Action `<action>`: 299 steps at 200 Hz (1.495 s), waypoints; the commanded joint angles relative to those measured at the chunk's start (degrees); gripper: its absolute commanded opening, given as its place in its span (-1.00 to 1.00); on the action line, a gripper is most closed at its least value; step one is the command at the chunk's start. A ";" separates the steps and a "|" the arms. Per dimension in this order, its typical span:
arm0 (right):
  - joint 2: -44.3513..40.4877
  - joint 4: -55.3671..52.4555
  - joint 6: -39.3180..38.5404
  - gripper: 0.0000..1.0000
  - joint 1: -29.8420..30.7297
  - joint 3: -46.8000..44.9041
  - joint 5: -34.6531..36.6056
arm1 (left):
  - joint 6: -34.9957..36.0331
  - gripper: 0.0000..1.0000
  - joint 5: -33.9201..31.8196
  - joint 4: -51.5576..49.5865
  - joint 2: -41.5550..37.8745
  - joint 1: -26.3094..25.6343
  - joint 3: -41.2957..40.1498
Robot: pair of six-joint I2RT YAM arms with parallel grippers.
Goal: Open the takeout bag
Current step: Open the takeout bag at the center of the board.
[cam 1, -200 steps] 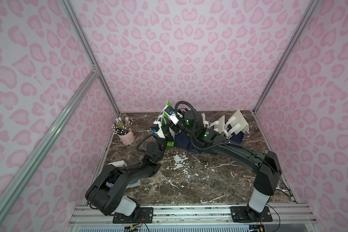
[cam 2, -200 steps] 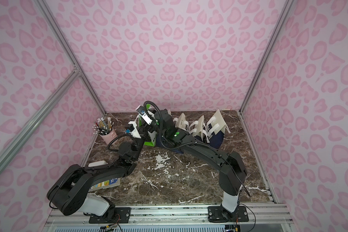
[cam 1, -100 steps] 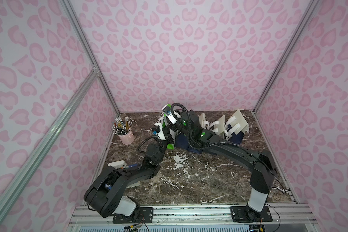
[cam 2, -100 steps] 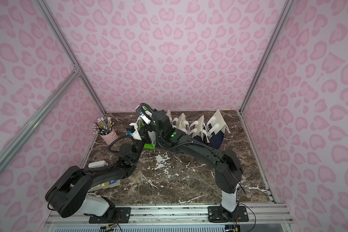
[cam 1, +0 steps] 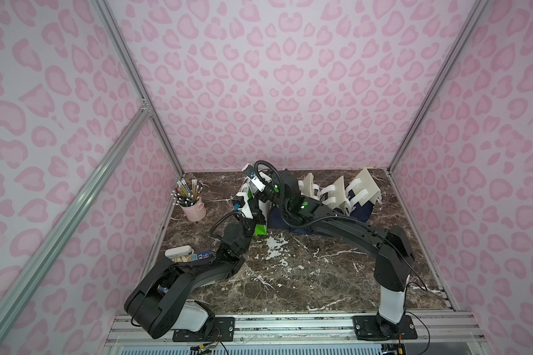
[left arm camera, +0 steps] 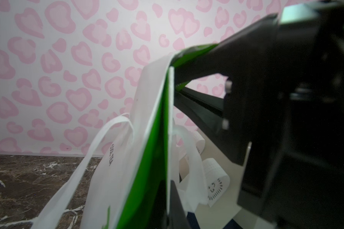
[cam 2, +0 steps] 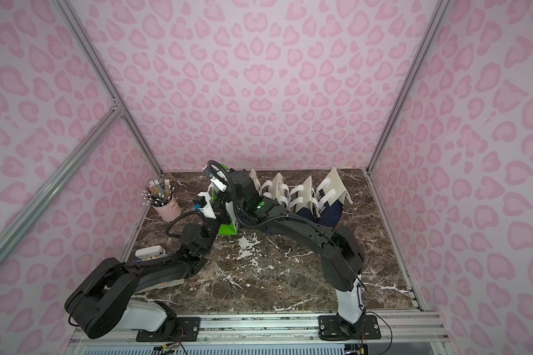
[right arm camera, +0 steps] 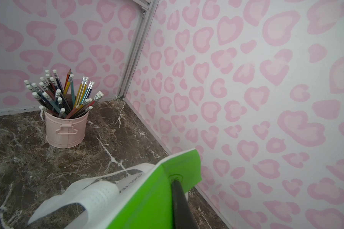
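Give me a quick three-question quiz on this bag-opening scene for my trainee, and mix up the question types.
1. True or false: the right pincer is shut on the top flap of the green takeout bag.
2. What stands in the pink cup? A) pencils B) spoons C) paintbrushes
3. Fill in: seen in a top view, the row of navy-and-cream bags stands on the ___ arm's side of the green takeout bag.
Key: 1 true; 2 A; 3 right.
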 commanded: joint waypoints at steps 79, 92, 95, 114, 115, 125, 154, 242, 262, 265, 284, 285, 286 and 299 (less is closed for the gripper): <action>0.46 9.15 -26.62 -1.00 4.75 0.94 18.16 | -6.98 -0.90 -14.08 -13.28 6.11 -0.58 2.42; 0.54 10.02 -28.64 -1.00 4.78 1.19 19.36 | -7.53 -0.90 -14.03 -13.65 6.63 -0.56 2.54; 0.54 10.35 -28.96 -1.00 4.77 1.20 19.65 | -7.65 -0.90 -13.94 -13.58 6.68 -0.58 2.48; 0.31 9.66 -28.47 -0.99 4.83 1.91 19.47 | -8.20 -0.90 -12.94 -12.43 6.99 -0.56 2.45; 0.29 9.47 -28.36 -0.96 4.84 1.99 19.40 | -8.20 -0.90 -12.87 -12.33 7.00 -0.56 2.40; -0.04 6.21 -25.61 -0.70 4.87 3.13 17.35 | -8.27 -0.90 -12.17 -11.13 6.98 -0.57 2.21; -1.88 -4.72 -13.42 0.26 4.97 7.02 10.74 | -7.62 -0.90 -10.07 -8.94 7.14 -0.47 2.90; -14.21 -11.29 2.97 0.53 3.19 -0.39 16.28 | -10.95 -0.90 -9.09 -2.98 10.45 3.27 3.52; -19.15 -10.64 7.57 0.51 1.17 -7.80 19.46 | -10.27 -0.90 -7.40 -0.23 11.91 4.73 4.13; -19.91 -10.60 8.11 0.51 0.89 -8.86 19.91 | -9.98 -0.90 -7.10 -0.01 12.13 4.85 4.33; -24.15 -10.29 10.08 0.49 -0.39 -14.83 21.75 | -7.95 -0.90 -5.74 1.02 13.59 5.89 5.84; -24.37 -10.27 10.17 0.49 -0.45 -15.12 21.82 | -7.86 -0.90 -5.71 1.03 13.64 5.96 5.94; -24.57 -10.21 10.21 0.49 -0.57 -15.35 21.90 | -7.77 -0.90 -5.60 1.03 13.72 6.04 6.03; -27.02 -9.95 10.59 0.48 -1.26 -18.17 22.15 | -7.07 -0.90 -5.54 0.87 14.85 6.85 7.28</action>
